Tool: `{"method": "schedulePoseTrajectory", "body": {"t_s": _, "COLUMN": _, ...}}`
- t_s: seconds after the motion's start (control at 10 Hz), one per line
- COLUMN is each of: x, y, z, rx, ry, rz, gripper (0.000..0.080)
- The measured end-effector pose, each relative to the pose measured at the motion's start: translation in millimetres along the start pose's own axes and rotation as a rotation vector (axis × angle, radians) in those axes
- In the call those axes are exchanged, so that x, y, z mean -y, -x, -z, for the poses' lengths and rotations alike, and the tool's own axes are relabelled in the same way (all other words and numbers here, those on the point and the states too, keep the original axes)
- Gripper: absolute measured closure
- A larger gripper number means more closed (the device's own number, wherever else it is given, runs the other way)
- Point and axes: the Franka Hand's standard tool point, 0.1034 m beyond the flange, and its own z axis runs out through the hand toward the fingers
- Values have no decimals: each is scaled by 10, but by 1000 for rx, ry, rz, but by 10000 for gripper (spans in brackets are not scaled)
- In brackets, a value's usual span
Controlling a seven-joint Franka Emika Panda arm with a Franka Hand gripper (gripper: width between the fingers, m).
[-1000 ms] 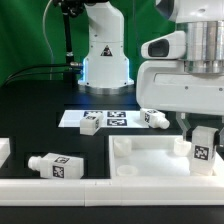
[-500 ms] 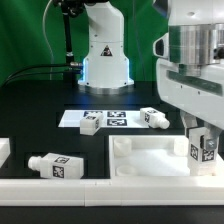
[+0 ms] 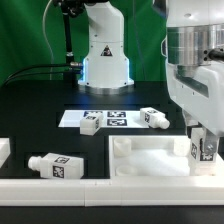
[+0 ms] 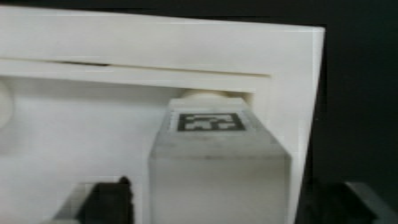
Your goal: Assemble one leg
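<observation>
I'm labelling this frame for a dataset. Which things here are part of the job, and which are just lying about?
In the job:
gripper
held leg, upright at the panel's corner
panel

Lying about:
leg on its side
leg on the marker board
leg

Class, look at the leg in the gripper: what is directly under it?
The leg, held by the gripper, stands over the white panel near a corner. Its lower end and any socket beneath are hidden.

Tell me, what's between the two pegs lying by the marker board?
Between the left peg and right peg lie only the marker board tags, seen in the exterior view.
</observation>
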Motion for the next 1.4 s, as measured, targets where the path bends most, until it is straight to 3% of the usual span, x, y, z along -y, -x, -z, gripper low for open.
{"method": "schedulePoseTrajectory", "body": {"t_s": 0.1, "x": 23, "y": 41, "z": -6, "rx": -1, "ry": -13, "rz": 208, "gripper": 188}}
{"method": "schedulePoseTrajectory", "body": {"t_s": 0.2, "x": 19, "y": 49, "z": 0, "rx": 4, "ry": -11, "rz": 381, "gripper": 157}}
{"method": "schedulePoseTrajectory", "body": {"t_s": 0.5, "x": 4, "y": 34, "z": -5, "rx": -7, "ry": -7, "rz": 592, "gripper": 151}}
{"method": "schedulePoseTrajectory", "body": {"t_s": 0.7, "x": 13, "y": 89, "z": -8, "rx": -28, "ry": 19, "rz": 955, "gripper": 151}}
{"method": "schedulePoseTrajectory", "body": {"t_s": 0.9, "x": 3, "y": 73, "z": -19, "rx": -26, "ry": 21, "rz": 1021, "gripper": 151}}
{"method": "schedulePoseTrajectory", "body": {"t_s": 1.0, "x": 3, "y": 76, "z": -20, "rx": -26, "ry": 21, "rz": 992, "gripper": 243}}
{"method": "schedulePoseTrajectory", "body": {"t_s": 1.1, "x": 1, "y": 73, "z": -21, "rx": -26, "ry": 21, "rz": 994, "gripper": 243}}
{"method": "schedulePoseTrajectory", "body": {"t_s": 1.2, "x": -5, "y": 67, "z": -24, "rx": -25, "ry": 20, "rz": 932, "gripper": 425}}
{"method": "schedulePoseTrajectory", "body": {"t_s": 1.3, "x": -13, "y": 50, "z": -27, "rx": -26, "ry": 21, "rz": 848, "gripper": 513}}
{"method": "schedulePoseTrajectory", "body": {"t_s": 1.4, "x": -13, "y": 47, "z": -27, "rx": -28, "ry": 19, "rz": 765, "gripper": 513}}
